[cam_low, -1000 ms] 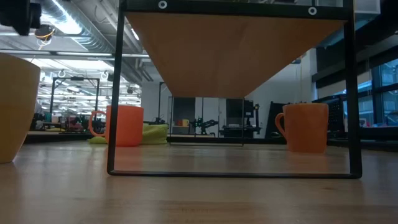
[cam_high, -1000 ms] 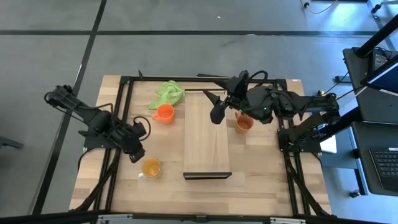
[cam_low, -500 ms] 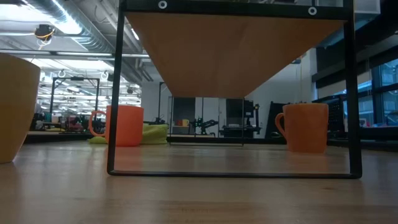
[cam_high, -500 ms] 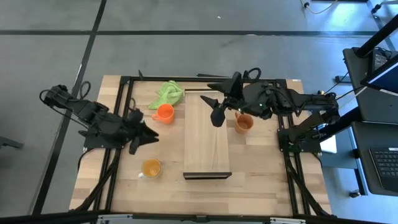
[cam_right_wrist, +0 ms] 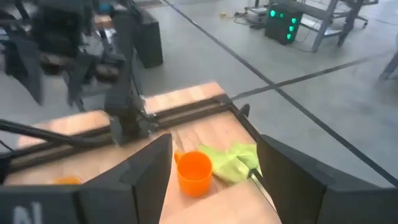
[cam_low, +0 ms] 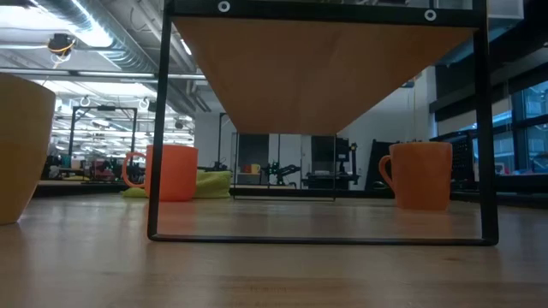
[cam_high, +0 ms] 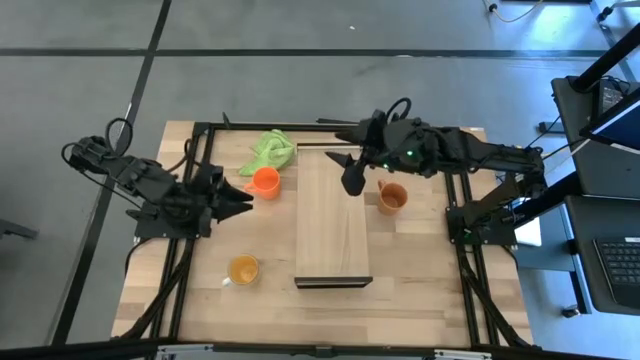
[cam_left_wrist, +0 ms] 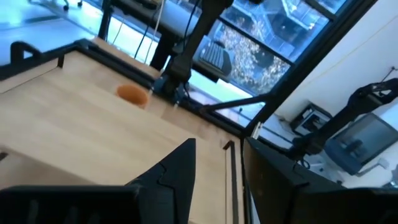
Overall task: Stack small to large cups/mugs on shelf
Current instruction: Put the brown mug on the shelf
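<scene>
The red-orange mug [cam_high: 264, 182] [cam_low: 171, 173] [cam_right_wrist: 194, 172] stands on the table left of the shelf [cam_high: 333, 215], next to the lime-green cloth [cam_high: 270, 150]. The brownish-orange mug [cam_high: 391, 197] [cam_low: 419, 174] [cam_left_wrist: 132, 94] stands right of the shelf. The yellow-orange mug [cam_high: 243, 269] [cam_low: 21, 145] sits near the shelf's near-left corner. My left gripper [cam_high: 242, 192] [cam_left_wrist: 230, 186] is open, just left of the red-orange mug, pointing toward the table's right. My right gripper [cam_high: 343, 170] [cam_right_wrist: 217, 186] is open above the shelf's far end, facing left.
A black frame [cam_high: 200, 160] runs round the tabletop. The shelf board stands raised on dark end rails [cam_low: 156, 128], with open space beneath it. Bare tabletop [cam_high: 420, 270] lies right of the shelf and along the near edge.
My left gripper has left the yellow-orange mug, moving toward the far edge and the red-orange mug. It has turned from pointing down at the table to pointing level toward the right. In the low view it has gone out of the top-left corner. The mugs have not moved.
</scene>
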